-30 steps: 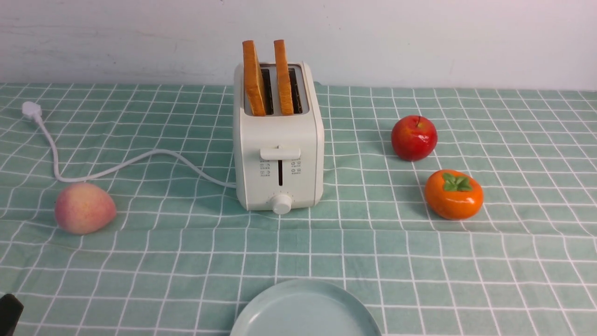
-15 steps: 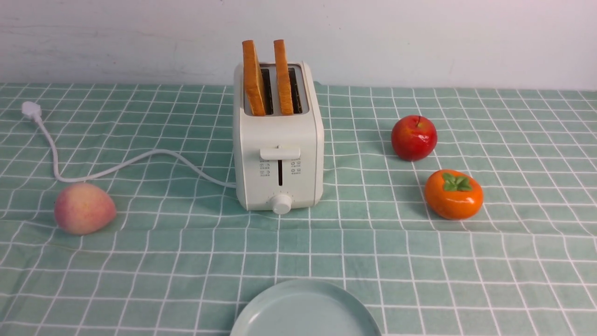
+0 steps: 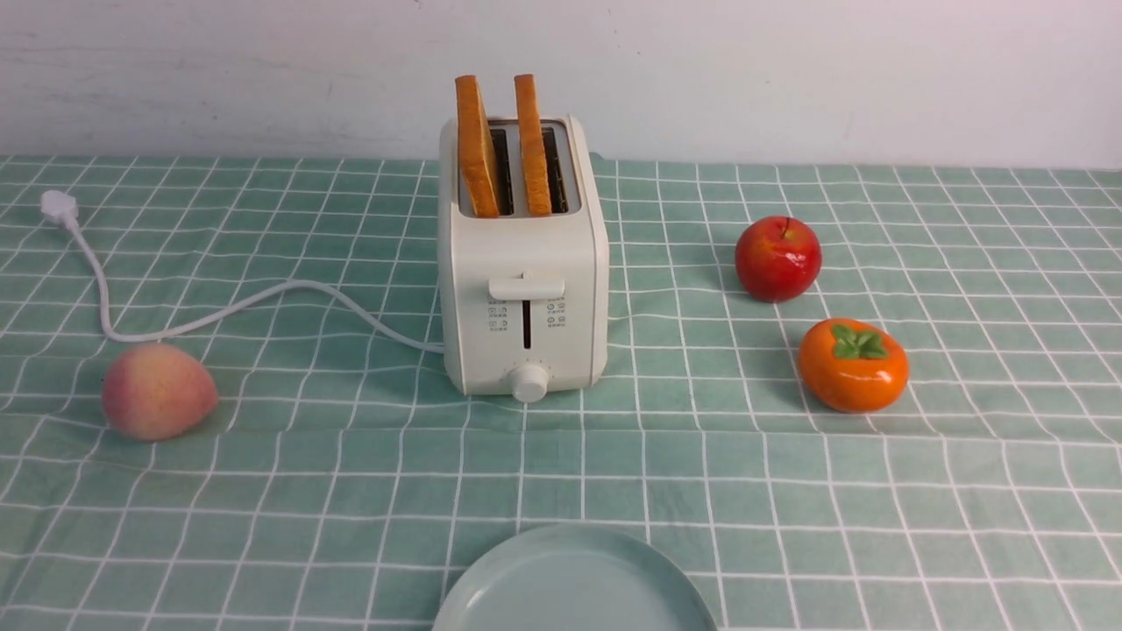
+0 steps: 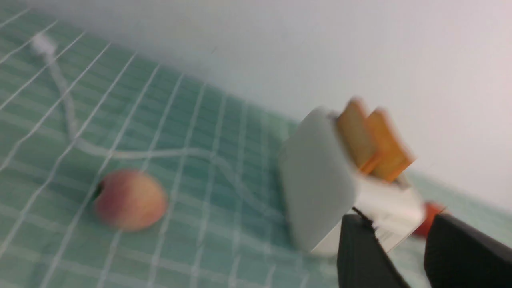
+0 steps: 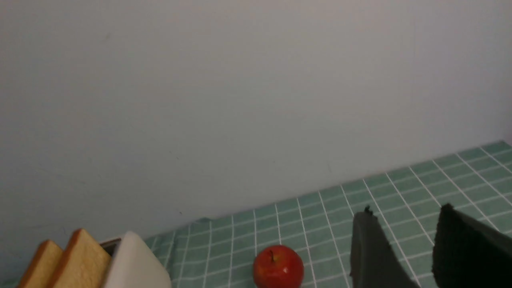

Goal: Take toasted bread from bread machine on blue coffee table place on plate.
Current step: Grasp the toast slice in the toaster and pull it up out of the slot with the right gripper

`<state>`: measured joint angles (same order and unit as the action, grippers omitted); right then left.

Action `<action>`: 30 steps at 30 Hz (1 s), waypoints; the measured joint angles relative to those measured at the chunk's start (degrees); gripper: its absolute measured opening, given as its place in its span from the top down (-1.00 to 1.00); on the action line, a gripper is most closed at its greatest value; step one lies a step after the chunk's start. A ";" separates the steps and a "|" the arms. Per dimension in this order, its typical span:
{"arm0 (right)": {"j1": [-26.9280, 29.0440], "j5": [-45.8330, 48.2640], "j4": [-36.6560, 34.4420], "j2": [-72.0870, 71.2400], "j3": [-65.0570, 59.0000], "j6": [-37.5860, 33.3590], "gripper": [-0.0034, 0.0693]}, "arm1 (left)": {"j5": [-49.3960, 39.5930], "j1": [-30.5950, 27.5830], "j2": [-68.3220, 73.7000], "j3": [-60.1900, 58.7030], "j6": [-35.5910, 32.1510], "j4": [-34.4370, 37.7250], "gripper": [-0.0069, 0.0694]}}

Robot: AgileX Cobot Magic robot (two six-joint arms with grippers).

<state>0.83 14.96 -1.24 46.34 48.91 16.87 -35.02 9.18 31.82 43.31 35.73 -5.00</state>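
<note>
Two slices of toasted bread (image 3: 478,145) (image 3: 533,145) stand upright in the slots of the cream-white bread machine (image 3: 523,289) at the middle of the blue coffee table (image 3: 701,456). The pale plate (image 3: 574,583) lies at the front edge, below the toaster. Neither gripper shows in the front view. In the blurred left wrist view my left gripper (image 4: 396,220) is open and empty, some way from the bread machine (image 4: 320,184) and its toast (image 4: 372,140). In the right wrist view my right gripper (image 5: 404,212) is open and empty, with the toast (image 5: 66,260) far off to its side.
A peach (image 3: 158,392) lies at the front left, with the toaster's white cord (image 3: 219,311) and plug (image 3: 60,208) behind it. A red apple (image 3: 777,259) and an orange persimmon (image 3: 852,365) lie right of the toaster. A white wall runs behind the table.
A dark piece of the left arm at the bottom left corner one second ago has left the front view. The toaster, toast, plate and fruit have not moved.
</note>
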 joint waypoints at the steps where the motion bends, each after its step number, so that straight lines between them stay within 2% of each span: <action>1: -0.15 1.09 -0.35 1.52 0.05 -0.06 0.25 | -3.26 0.00 1.07 0.00 -0.76 -0.24 0.19; 3: -0.74 2.84 -1.95 4.55 0.04 -0.11 0.25 | -7.25 0.00 2.42 0.00 -1.59 -0.29 0.19; 5: -2.92 5.71 -6.56 9.49 0.07 -0.66 0.25 | -12.37 0.00 4.46 0.05 -2.11 0.41 0.19; 8: -7.33 9.93 -13.27 16.35 0.85 -5.25 0.25 | -15.67 0.00 6.60 0.05 -2.16 3.14 0.19; 12: -14.45 16.29 -18.89 25.56 5.42 -17.50 0.25 | -16.64 0.00 8.73 0.05 -2.16 9.22 0.19; 13: -18.42 18.78 -21.22 30.83 9.43 -24.51 0.25 | -16.69 0.00 9.78 0.05 -2.16 14.26 0.19; 14: -18.85 19.24 -21.39 31.41 10.62 -25.17 0.25 | -16.69 0.00 9.91 0.05 -2.16 14.77 0.19; 15: -22.18 20.40 -22.92 36.35 15.74 -29.72 0.25 | -16.69 0.00 10.88 0.05 -2.16 18.90 0.19; 17: -24.44 20.71 -23.56 40.54 21.51 -31.63 0.25 | -16.69 0.00 11.83 0.05 -2.16 22.66 0.19; 18: -24.89 20.71 -23.72 41.57 23.01 -31.88 0.24 | -16.69 0.00 12.09 0.05 -2.16 23.52 0.19; 20: -26.86 19.75 -23.93 48.58 33.73 -32.37 0.20 | -16.93 0.00 13.53 0.10 -2.16 28.57 0.19; 23: -27.46 18.42 -24.11 53.39 41.97 -30.65 0.13 | -17.53 0.00 14.20 0.10 -2.16 30.85 0.19; 26: -27.52 17.31 -24.22 61.35 53.78 -27.40 -0.10 | -18.24 0.00 14.56 0.10 -2.16 32.51 0.19; 30: -27.65 17.02 -24.56 67.41 61.74 -26.40 -0.32 | -18.50 0.00 14.56 0.10 -2.16 32.72 0.19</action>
<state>-26.81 31.98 -25.80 113.75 110.65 -9.54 -53.53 9.18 46.38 43.41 33.57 27.72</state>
